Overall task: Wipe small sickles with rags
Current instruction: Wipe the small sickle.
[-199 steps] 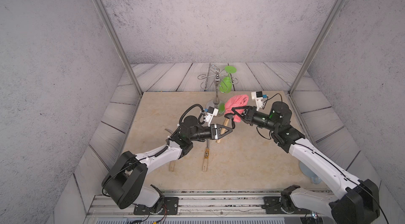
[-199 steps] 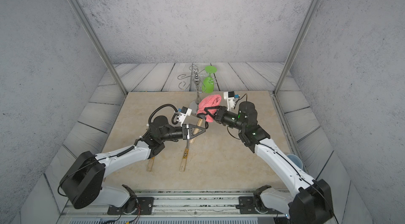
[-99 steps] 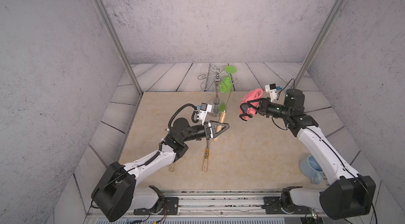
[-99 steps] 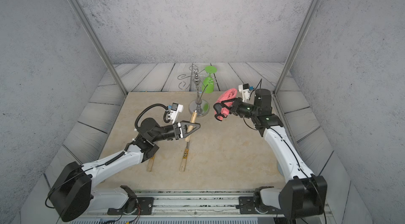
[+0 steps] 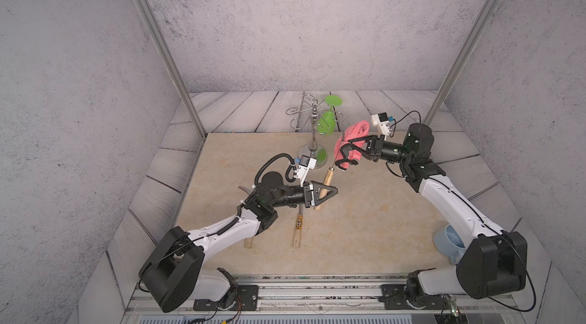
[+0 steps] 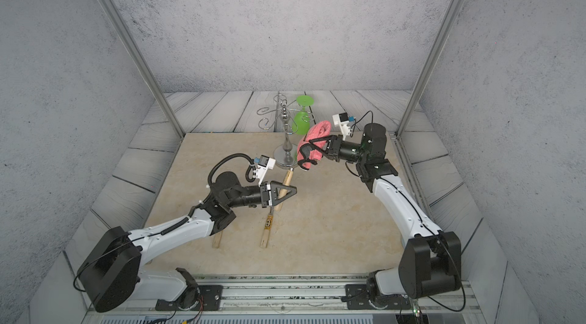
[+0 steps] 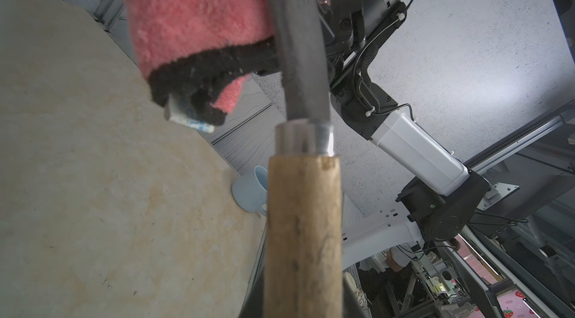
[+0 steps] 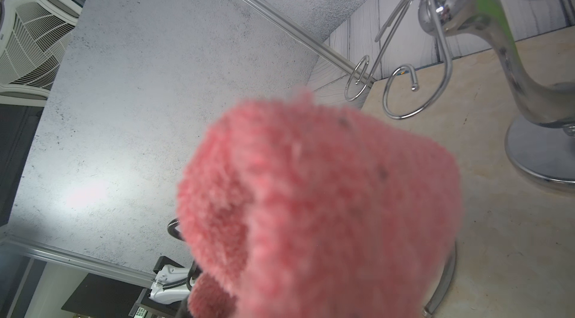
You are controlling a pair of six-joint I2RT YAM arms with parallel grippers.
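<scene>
Near the centre, your left claw [image 5: 335, 191] is clamped on one sickle [image 5: 327, 178] by the handle, blade up at the rag [image 5: 350, 140] — push hard and it could pivot. Your right claw [image 5: 344, 156] grips that rag just beside the stand [image 5: 313, 138] — wide strokes may knock it over.

High stereo pair, two wrist close-ups
</scene>
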